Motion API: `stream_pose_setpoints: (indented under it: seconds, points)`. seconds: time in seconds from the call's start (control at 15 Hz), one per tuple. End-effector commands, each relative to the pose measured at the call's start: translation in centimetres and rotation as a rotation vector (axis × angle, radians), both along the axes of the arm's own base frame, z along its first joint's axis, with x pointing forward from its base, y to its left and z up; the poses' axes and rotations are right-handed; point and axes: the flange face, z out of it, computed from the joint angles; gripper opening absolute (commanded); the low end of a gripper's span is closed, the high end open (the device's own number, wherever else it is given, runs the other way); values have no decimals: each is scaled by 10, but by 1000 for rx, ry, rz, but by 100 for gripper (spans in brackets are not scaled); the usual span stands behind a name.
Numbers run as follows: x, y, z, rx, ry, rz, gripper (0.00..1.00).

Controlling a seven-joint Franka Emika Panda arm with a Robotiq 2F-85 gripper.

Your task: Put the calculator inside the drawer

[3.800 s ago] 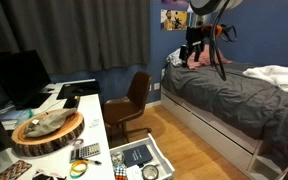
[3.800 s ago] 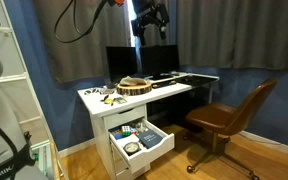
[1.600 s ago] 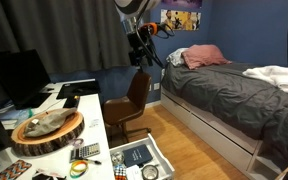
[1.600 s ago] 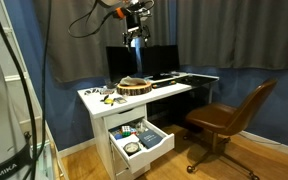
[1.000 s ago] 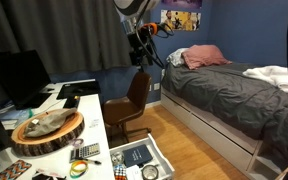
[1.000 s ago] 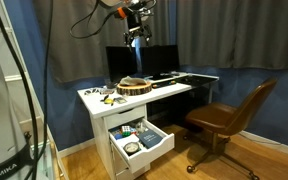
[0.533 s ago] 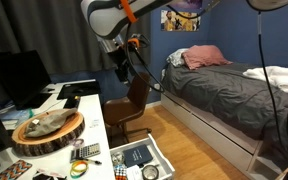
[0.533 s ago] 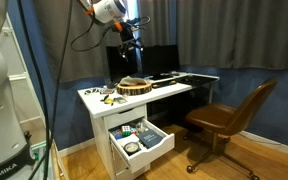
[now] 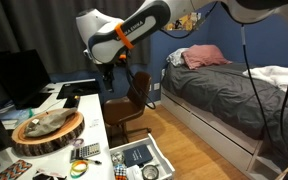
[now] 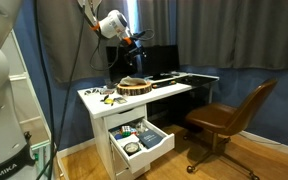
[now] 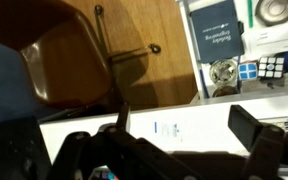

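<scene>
Pincer point(image 9: 117, 76) of mine hangs high in the air above the tabletop point(image 9: 92, 118), well clear of everything on it. In the wrist view its two fingers point(image 11: 250, 128) stand wide apart with nothing between them, so it is open and empty. In an exterior view the pincer point(image 10: 132, 43) shows in front of the dark monitor point(image 10: 150, 60).

The calculator point(image 9: 84, 151) lies flat on the tabletop near its front edge, just beside the round wooden slab point(image 9: 48, 131) and apart from my pincer. It is not in the drawer point(image 9: 167, 160).

The drawer stands pulled out below the tabletop, with its white front point(image 10: 150, 152) facing the room. Inside it I see a dark booklet point(image 9: 136, 155), a cube point(image 9: 119, 172) and a round thing point(image 9: 150, 172). From the wrist I look down on the same drawer point(image 11: 192, 60), with the booklet point(image 11: 214, 40) in it and the cube point(image 11: 260, 70) near the edge closest to the tabletop point(image 11: 184, 128).

A brown chair point(image 9: 134, 95) stands on the wooden floor beside the tabletop, near the drawer. A bed point(image 9: 224, 90) with a grey cover fills the far side of the room.
</scene>
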Motion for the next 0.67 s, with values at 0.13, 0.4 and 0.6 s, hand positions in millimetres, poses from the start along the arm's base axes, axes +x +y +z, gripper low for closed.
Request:
stream_pose_setpoints:
  seconds: [0.13, 0.4, 0.6]
  points:
    - [44, -19, -21, 244, 29, 161, 100]
    - [41, -6, -43, 301, 219, 219, 100]
    - [38, -7, -49, 281, 193, 203, 100]
